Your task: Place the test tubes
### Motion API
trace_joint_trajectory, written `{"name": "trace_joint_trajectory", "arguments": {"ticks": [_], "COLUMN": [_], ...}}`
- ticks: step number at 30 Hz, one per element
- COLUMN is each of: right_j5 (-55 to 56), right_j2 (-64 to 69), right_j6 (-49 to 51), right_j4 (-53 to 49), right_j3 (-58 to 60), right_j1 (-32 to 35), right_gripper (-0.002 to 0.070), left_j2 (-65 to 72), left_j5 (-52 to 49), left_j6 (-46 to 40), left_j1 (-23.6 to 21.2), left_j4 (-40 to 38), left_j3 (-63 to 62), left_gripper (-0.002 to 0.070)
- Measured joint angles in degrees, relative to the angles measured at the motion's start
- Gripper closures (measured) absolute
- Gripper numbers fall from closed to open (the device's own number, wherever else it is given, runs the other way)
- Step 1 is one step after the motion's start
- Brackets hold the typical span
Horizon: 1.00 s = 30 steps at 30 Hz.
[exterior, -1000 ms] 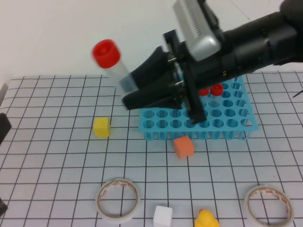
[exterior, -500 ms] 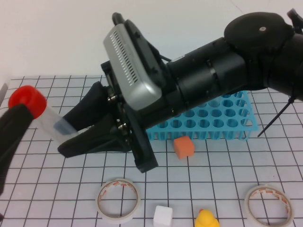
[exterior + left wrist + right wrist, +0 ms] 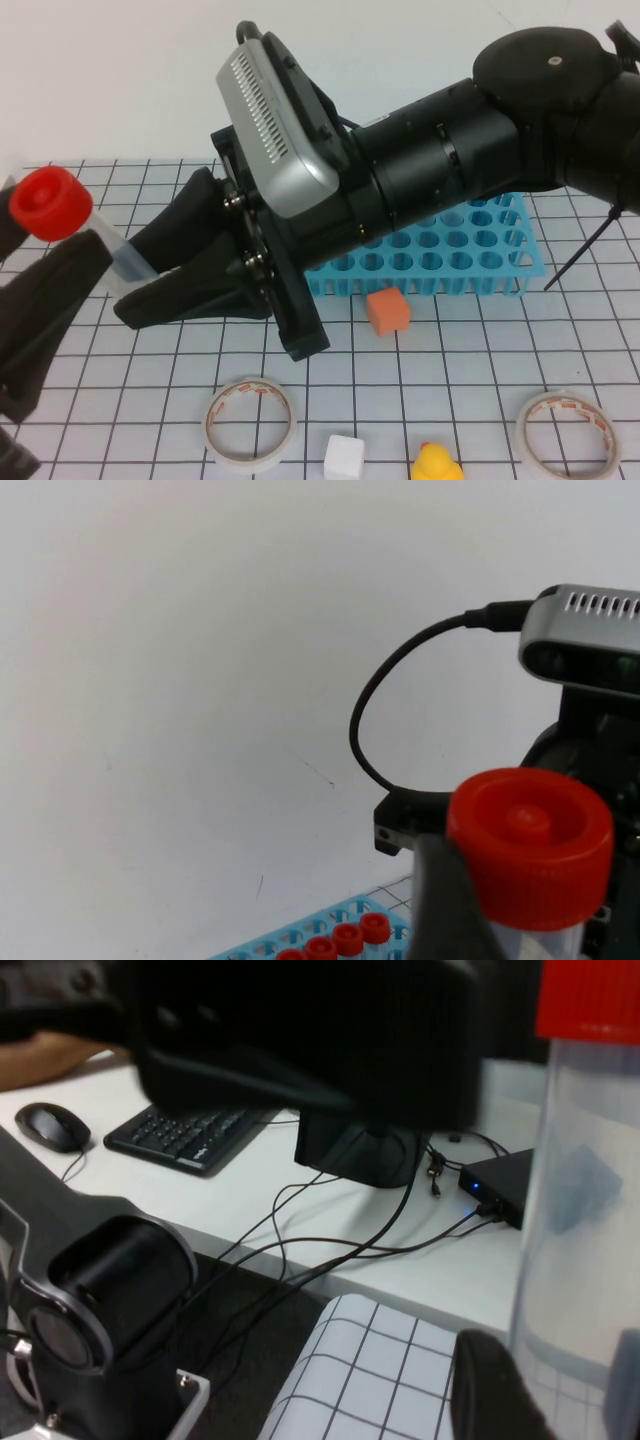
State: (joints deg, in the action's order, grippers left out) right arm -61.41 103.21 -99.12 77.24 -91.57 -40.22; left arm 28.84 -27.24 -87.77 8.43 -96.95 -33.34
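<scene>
Your right gripper (image 3: 130, 285) reaches far left, clamped on the lower end of the red-capped test tube (image 3: 112, 255), apparently offering it across. The left gripper (image 3: 45, 245) sits at the left edge, fingers spread about the capped end and not gripping. The blue rack (image 3: 470, 270) lies to the right and holds other capped tubes (image 3: 335, 942) — your right arm looms over it, with an orange cube (image 3: 387, 310) just near of it.

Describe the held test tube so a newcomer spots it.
From the blue tube rack at the table's far side, the right gripper reaches over the table's left part and holds a clear test tube, beside the left gripper at the left edge. Unlike the other red-capped tubes, standing in the rack, it hangs tilted in the air.
</scene>
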Motion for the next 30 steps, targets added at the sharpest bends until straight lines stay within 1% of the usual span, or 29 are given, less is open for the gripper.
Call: {"name": "trace_joint_trajectory", "arguments": {"ticks": [2,3,4,18,19,20,23,24,25,26,27,29,30], "right_j5": [0.0,-0.1,-0.1,-1.3,-1.3,-1.4,-2.1,-2.2,-2.5,-2.9,-3.8,-5.7,-6.8], "right_j2": [0.0,0.0,0.0,0.0,0.0,0.0,0.0,0.0,0.0,0.0,-0.1,-0.7,-1.0], "right_j6": [0.5,0.7,0.8,1.2,1.7,2.7,5.3,6.5,8.3,9.6,12.4,17.2,20.4], "right_j4": [-0.4,-0.6,-0.8,-1.0,-1.1,-1.2,-3.6,-5.7,-8.7,-10.8,-15.2,-22.4,-26.6], "right_j3": [0.0,0.0,0.0,0.0,0.0,0.0,0.0,-0.3,-0.6,-1.1,-2.0,-3.4,-4.2], "right_j1": [0.0,0.0,0.0,-0.1,-0.1,-0.1,-0.1,-0.1,-0.1,-0.1,-0.1,-0.1,-0.1], "right_gripper": [0.0444,0.0444,0.0444,0.0440,0.0425,0.0390,0.0245,0.0206,0.0181,0.0171,0.0168,0.0188,0.0213], "left_j2": [0.4,0.5,0.5,0.5,0.5,0.5,0.5,0.5,0.5,0.5,0.5,0.5,0.5], "left_j5": [0.0,0.2,0.2,-0.1,-0.1,-0.2,-0.1,0.0,0.0,0.0,0.0,0.0,0.0], "left_j6": [0.0,-0.1,-0.1,-2.1,-2.2,-2.5,-3.8,-4.3,-4.6,-5.0,-5.1,-5.2,-5.3], "left_j1": [0.0,0.0,0.0,0.0,0.0,0.0,0.0,0.0,0.0,0.0,0.0,0.0,0.0], "left_j4": [0.0,-0.1,-0.3,-0.3,-0.3,-0.3,-0.3,-0.3,-0.3,-0.3,-0.3,-0.3,-0.3], "left_j3": [0.0,0.0,0.0,0.0,0.0,0.0,0.0,0.0,0.0,0.0,0.0,0.0,0.0], "left_gripper": [0.0351,0.0400,0.0430,0.0424,0.0424,0.0424,0.0424,0.0424,0.0424,0.0424,0.0424,0.0424,0.0424]}}
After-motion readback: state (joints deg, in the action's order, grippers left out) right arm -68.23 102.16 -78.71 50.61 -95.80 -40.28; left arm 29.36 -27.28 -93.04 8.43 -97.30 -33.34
